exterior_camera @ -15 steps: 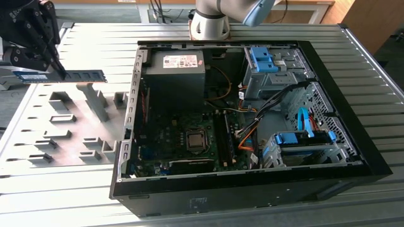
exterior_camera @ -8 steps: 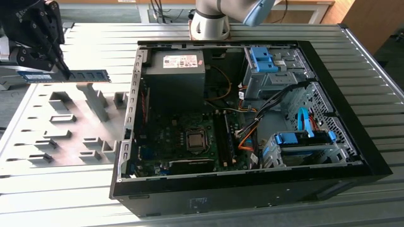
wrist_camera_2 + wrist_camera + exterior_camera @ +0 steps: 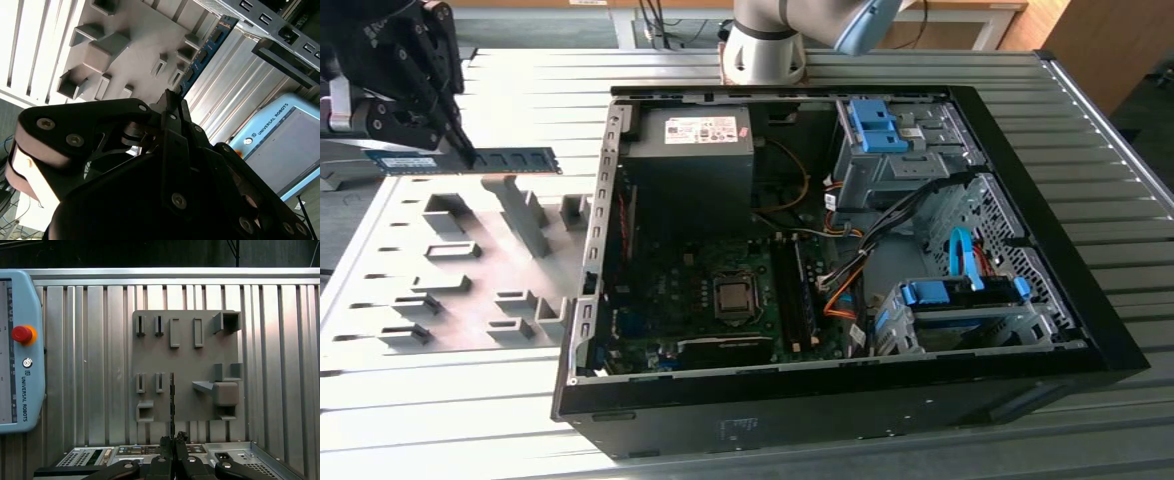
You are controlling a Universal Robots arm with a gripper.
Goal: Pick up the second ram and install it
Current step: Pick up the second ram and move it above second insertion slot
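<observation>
The second ram (image 3: 507,160) is a blue-green stick held level in the air above the grey fixture plate (image 3: 467,270), at the exterior view's left. My gripper (image 3: 451,152) is shut on the middle of it. In the second wrist view the ram (image 3: 207,50) sticks out from the black fingertips (image 3: 172,102) over the plate (image 3: 135,30). The first wrist view shows the ram (image 3: 172,397) edge-on as a thin dark line rising from the gripper (image 3: 173,438) in front of the plate (image 3: 185,360).
The open computer case (image 3: 1047,250) lies on the ribbed metal table, with the motherboard (image 3: 707,310), its memory slots (image 3: 794,290) and bundles of cables inside. The arm's base (image 3: 767,45) stands behind the case. A light blue teach pendant (image 3: 20,350) lies near the plate.
</observation>
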